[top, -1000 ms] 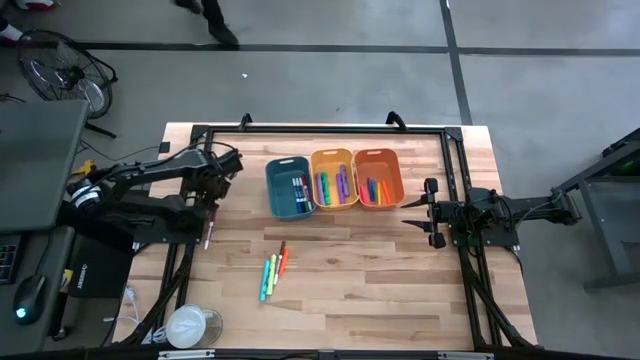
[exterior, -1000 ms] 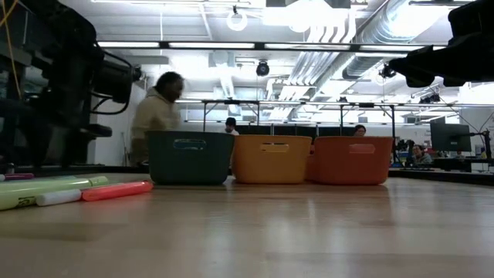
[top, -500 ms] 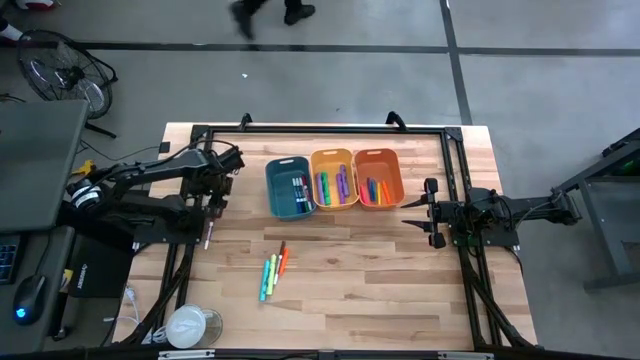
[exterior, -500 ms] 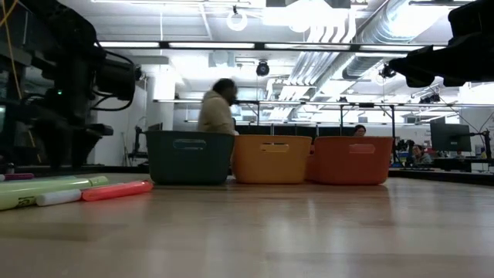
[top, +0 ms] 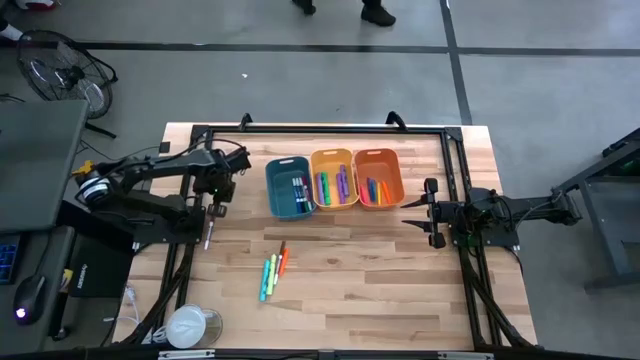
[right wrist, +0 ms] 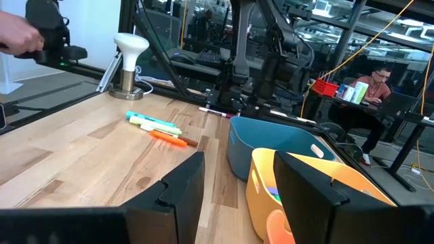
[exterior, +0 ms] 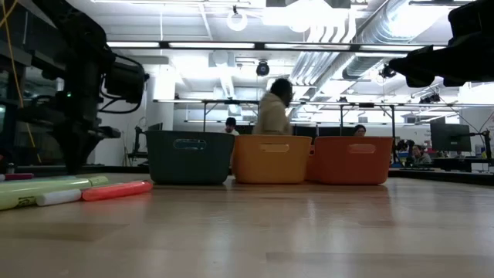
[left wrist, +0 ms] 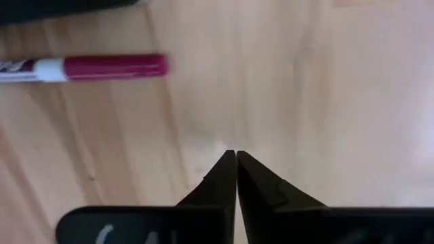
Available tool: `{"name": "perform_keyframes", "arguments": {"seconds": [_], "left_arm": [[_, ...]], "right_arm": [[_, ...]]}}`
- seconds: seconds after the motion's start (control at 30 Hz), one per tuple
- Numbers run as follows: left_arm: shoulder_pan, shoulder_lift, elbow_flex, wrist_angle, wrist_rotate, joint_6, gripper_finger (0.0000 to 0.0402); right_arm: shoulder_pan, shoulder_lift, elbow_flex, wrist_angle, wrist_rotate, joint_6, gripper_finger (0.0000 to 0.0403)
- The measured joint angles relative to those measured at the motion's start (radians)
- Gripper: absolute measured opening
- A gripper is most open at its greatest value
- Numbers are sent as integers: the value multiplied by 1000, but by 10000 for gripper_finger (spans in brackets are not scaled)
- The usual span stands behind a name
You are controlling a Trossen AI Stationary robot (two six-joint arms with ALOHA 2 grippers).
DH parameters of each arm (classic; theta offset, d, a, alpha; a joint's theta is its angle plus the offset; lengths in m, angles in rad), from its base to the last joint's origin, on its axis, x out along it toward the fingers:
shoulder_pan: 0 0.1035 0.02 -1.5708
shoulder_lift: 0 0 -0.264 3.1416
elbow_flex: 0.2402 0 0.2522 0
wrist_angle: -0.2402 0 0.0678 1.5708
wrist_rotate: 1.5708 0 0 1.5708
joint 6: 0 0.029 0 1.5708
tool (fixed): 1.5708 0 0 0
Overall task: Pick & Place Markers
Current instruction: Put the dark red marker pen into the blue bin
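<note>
Left gripper hovering over bare wood, jaws pressing together, gripping nothing. Slim magenta plastic marker lying beside fingertips, long axis crosswise. Right gripper waiting beside bins, jaws apart.

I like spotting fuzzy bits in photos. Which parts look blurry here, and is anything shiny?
Low view: the markers up close look soft, the walking person is smeared, and the ceiling lights glare. Left wrist view: the magenta marker is fuzzy, while the shut left gripper is crisp. High view: evenly lit, sharp. Right wrist view: the right gripper shows as dark shapes.
</note>
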Motion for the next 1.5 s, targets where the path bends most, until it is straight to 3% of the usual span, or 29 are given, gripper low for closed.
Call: {"name": "perform_keyframes", "arguments": {"seconds": [0.23,0.4,0.67,0.83,0.97,1.5], "left_arm": [[12,66,127,-108,-112,18,1],[-49,128,211,-246,-178,27,1],[-154,184,309,-569,-168,-18,0],[-178,208,299,-650,-62,-40,0],[-178,241,270,-628,57,-58,0],[-183,273,57,-308,56,-76,0]], "right_arm": [[0,0,0,0,0,0,167],[0,0,0,0,0,0,167],[0,0,0,0,0,0,167],[0,0,0,0,0,0,167],[0,0,0,0,0,0,167],[0,0,0,0,0,0,167]]}}
